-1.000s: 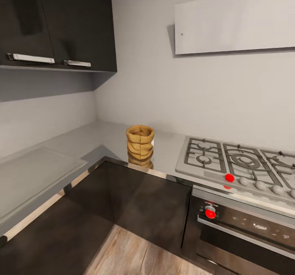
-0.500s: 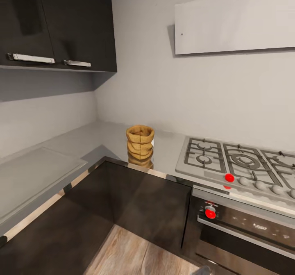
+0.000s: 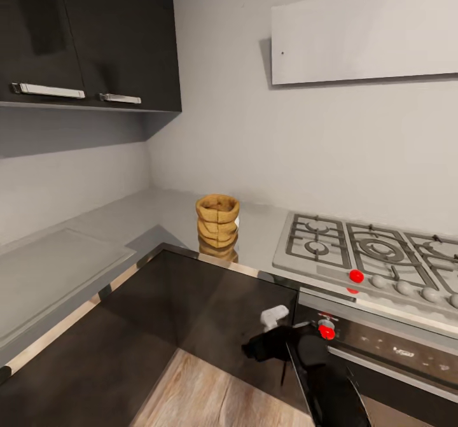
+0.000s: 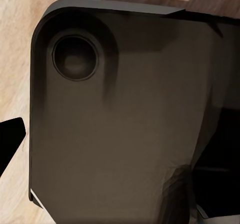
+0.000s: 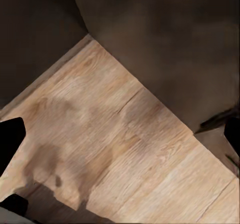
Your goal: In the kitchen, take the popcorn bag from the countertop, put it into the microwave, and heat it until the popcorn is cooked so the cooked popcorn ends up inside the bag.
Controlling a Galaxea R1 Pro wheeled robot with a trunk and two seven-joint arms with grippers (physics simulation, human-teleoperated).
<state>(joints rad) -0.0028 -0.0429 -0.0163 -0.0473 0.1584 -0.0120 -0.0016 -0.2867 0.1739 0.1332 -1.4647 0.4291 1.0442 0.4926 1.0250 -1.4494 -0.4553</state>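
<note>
Standing upright on countertop (image 3: 165, 207): popcorn bag (image 3: 217, 221).

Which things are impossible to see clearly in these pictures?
- Right gripper, head view: the angle hides whether its fingers are open.
- Popcorn bag, head view: its inside is too dark to judge.
- Gas hob and built-in oven, head view: cut by the right edge.

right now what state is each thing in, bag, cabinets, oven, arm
popcorn bag: upright on the countertop, mouth open, untouched
upper cabinet doors: closed
built-in oven: door closed
gas hob: no flame visible
right gripper: raised in front of the lower cabinets, holding nothing, jaw opening unclear
</note>
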